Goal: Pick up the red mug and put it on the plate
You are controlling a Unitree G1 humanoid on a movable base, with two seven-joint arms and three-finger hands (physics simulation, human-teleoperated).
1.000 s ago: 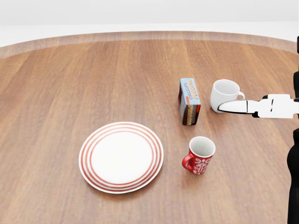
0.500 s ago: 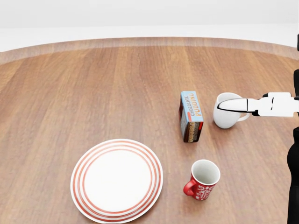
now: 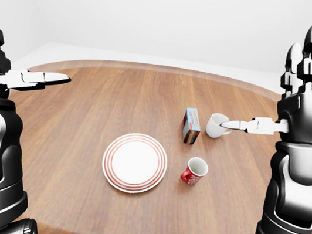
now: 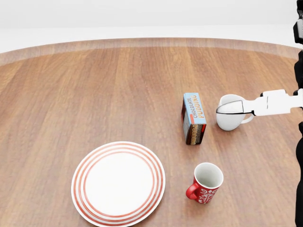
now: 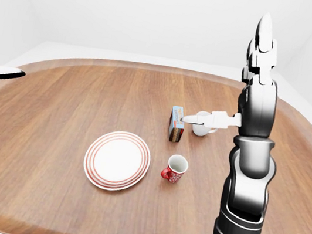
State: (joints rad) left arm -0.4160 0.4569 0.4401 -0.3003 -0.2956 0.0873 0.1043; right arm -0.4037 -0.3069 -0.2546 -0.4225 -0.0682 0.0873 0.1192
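Red mug (image 4: 205,182) stands untouched just right of the plate (image 4: 118,183); the right hand (image 3: 306,69), raised and empty, should be lowered beside its body, clear of the handle.

You have a round wooden table (image 4: 94,85) carrying a red-ringed plate (image 4: 118,183), a red mug (image 4: 205,182) beside it, a pudding box (image 4: 193,117) and a white mug (image 4: 230,113) further up.
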